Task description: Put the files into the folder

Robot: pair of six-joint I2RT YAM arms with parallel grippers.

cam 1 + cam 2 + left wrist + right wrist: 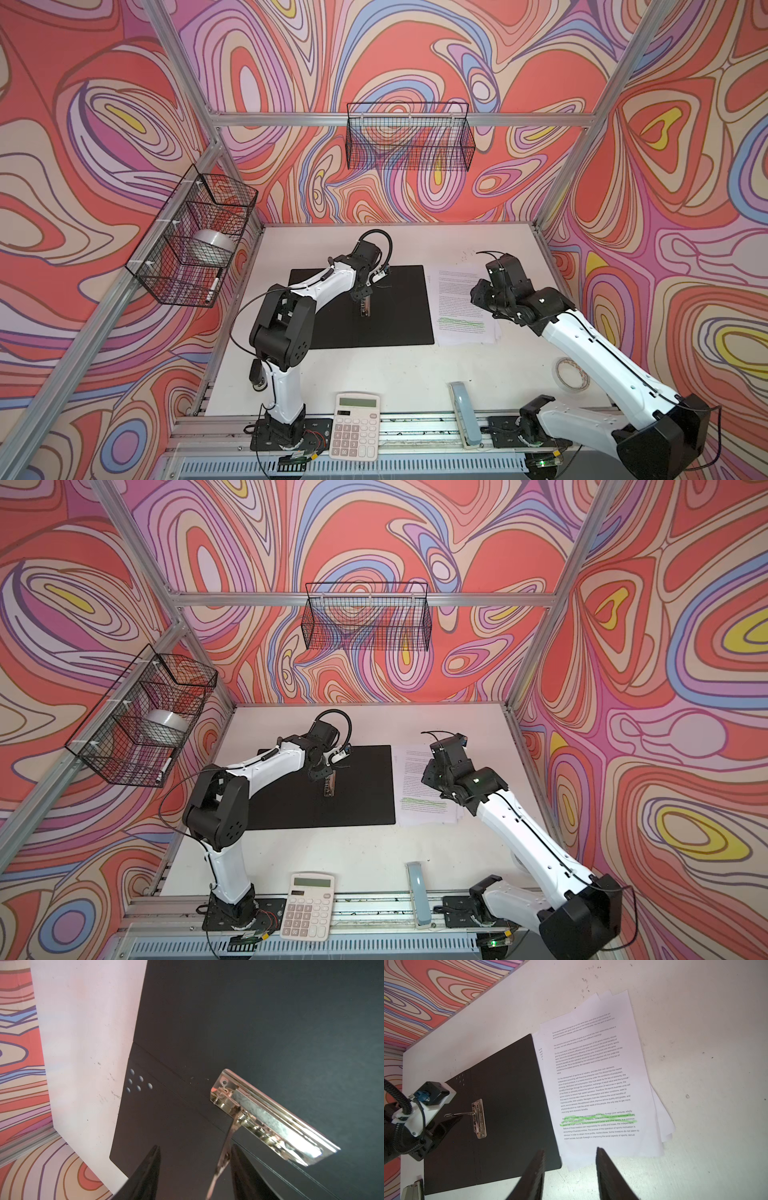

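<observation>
So the folder (399, 320) lies open and flat, stiff board. The files (457, 299) touch its right edge: light, floppy, fanned sheets, so I'd pinch one edge, all together. The right gripper (570, 1150) hovers over them, jaws apart and empty. The left gripper (195, 1147) is spread too, with the clip lever (226, 1147) between its fingers.

Only readable print is on the files (602, 1084): the green-highlighted lines start "At present, China is the most representative from Sino-foreign joint ventures".

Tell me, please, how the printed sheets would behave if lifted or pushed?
Probably floppy: the files are thin sheets lying flat. Likely to fan apart when pushed, since their corners already sit offset.
</observation>
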